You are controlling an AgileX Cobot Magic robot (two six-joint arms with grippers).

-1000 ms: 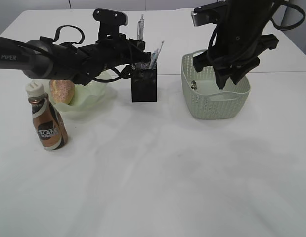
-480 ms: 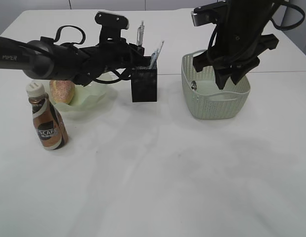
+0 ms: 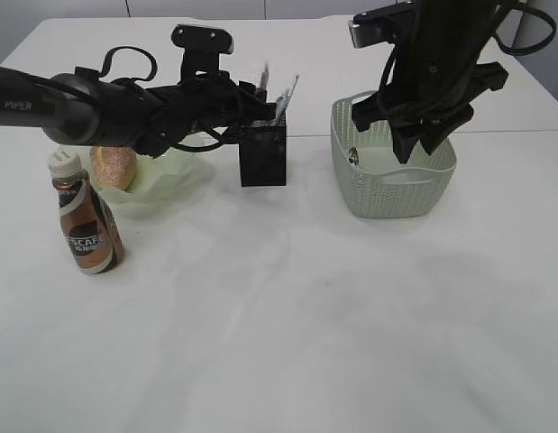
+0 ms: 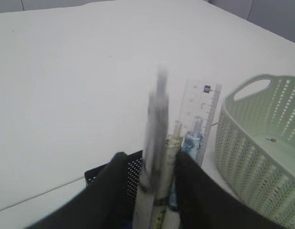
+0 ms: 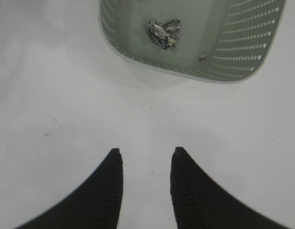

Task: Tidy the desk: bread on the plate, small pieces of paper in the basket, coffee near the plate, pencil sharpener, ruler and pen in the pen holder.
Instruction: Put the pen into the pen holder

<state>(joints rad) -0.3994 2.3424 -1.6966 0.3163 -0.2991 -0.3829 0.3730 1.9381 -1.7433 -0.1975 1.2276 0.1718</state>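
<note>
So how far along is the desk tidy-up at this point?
Nearly done. The bread sits in the plate, the coffee beside it, crumpled paper in the basket, the ruler in the pen holder. The left gripper has the pen, blurred, between its fingers over the holder. The sharpener isn't identifiable.

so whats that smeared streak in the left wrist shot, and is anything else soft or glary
Left wrist view: the streak is the pen, motion-blurred between the dark jaws, while the ruler and basket stay sharper. Exterior view: the pen is a faint smear above the pen holder; soft shadows only, no strong glare. Right wrist view: sharp, the crumpled paper crisp.
</note>
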